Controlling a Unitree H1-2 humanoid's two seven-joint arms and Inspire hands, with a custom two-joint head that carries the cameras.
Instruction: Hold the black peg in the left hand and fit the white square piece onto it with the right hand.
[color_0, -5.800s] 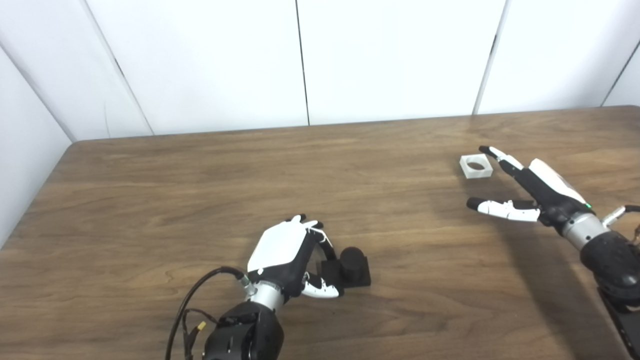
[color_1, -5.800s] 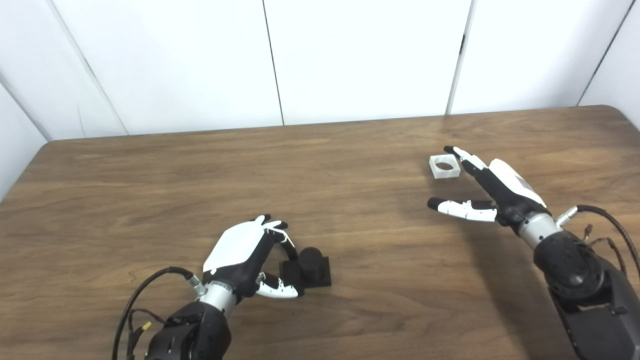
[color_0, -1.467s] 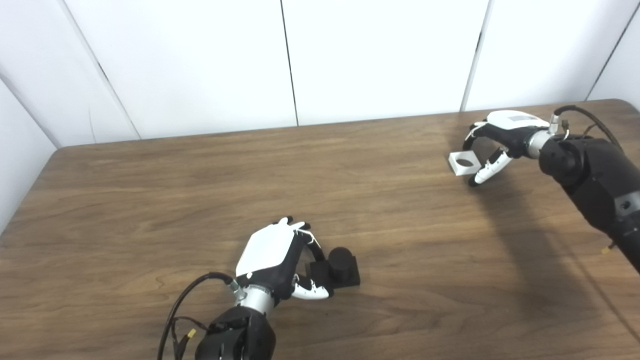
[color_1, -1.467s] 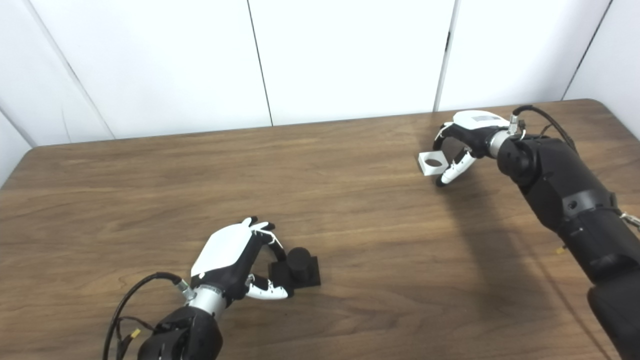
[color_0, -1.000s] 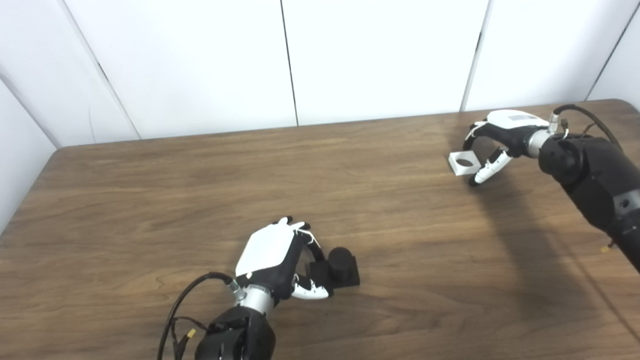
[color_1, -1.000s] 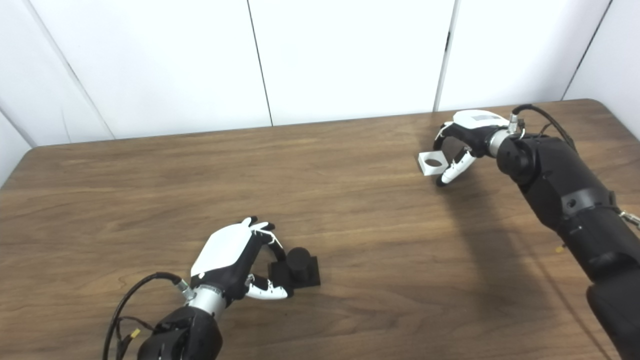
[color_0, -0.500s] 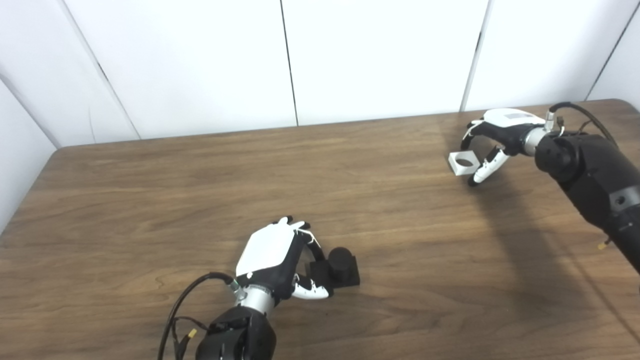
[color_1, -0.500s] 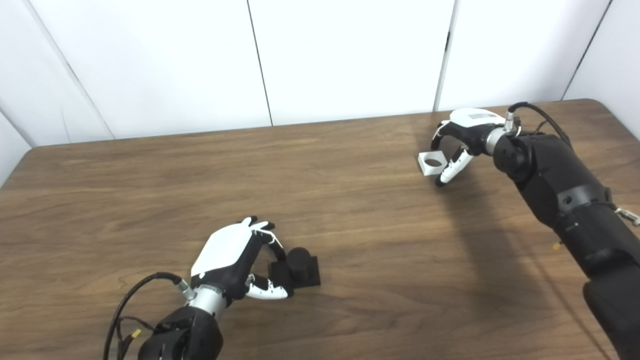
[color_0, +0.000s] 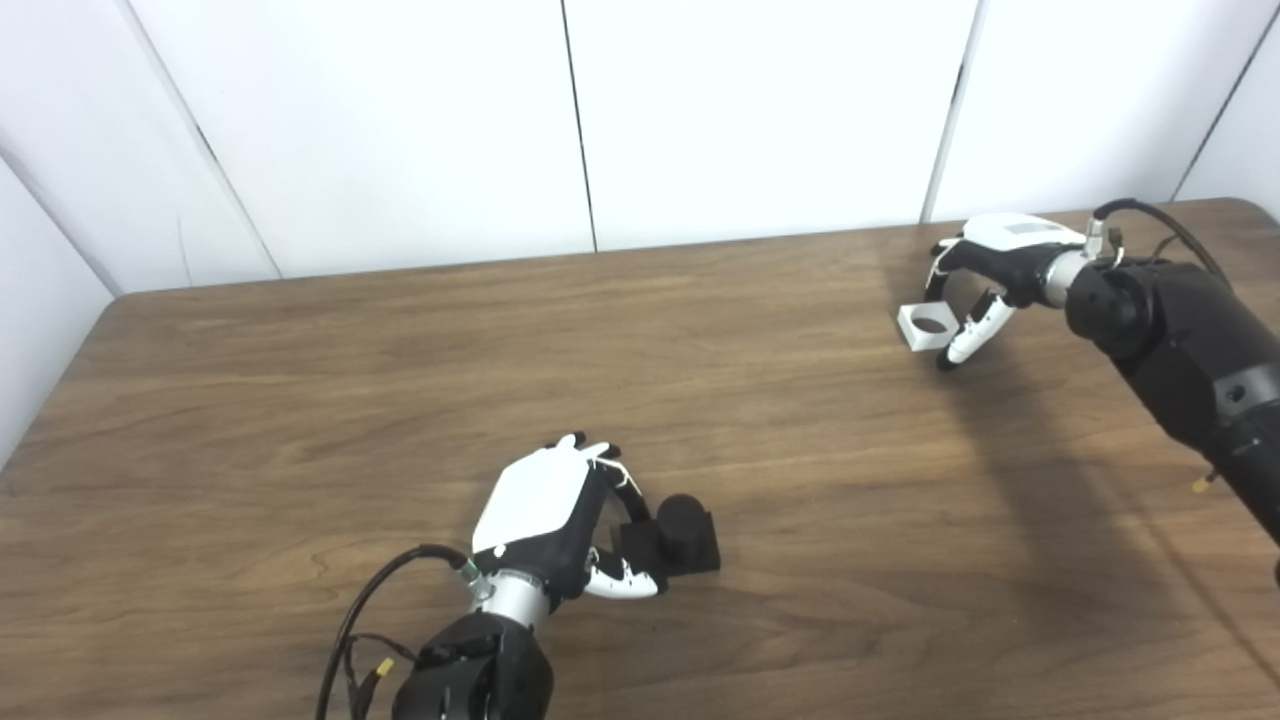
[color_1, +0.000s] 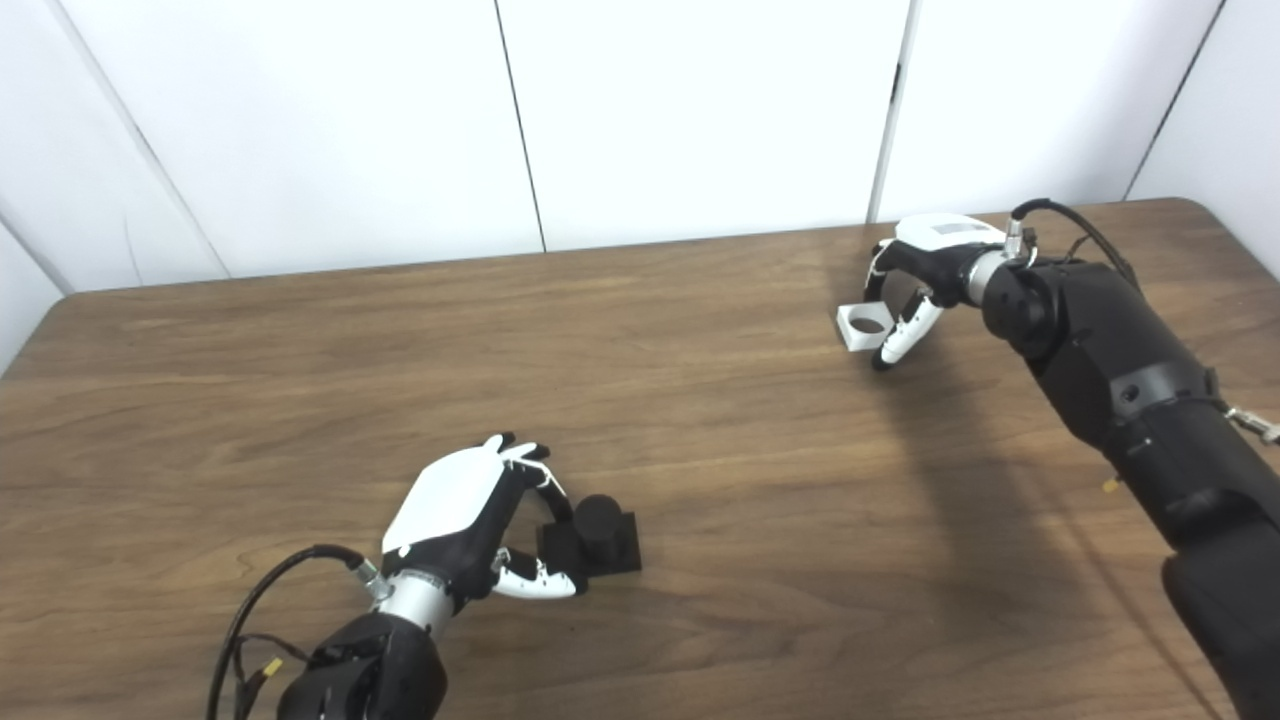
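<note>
The black peg (color_0: 680, 520), a short cylinder on a square black base, stands on the table near the front centre. My left hand (color_0: 545, 505) is closed on the left edge of its base, fingers above and thumb below. The white square piece (color_0: 925, 326), with a round hole, lies flat on the table at the far right. My right hand (color_0: 985, 270) arches over its right side, fingers curled down at its far corner and the thumb slanting along its near right edge. I cannot tell whether the thumb touches it.
The wooden table (color_0: 400, 380) ends at white wall panels behind. Its right far corner is close to my right forearm (color_0: 1180, 340). A black cable (color_0: 380, 590) loops off my left wrist.
My right hand has moved well forward and down toward the white piece, with the thumb nearer its edge. The piece, the left hand and the peg have not moved.
</note>
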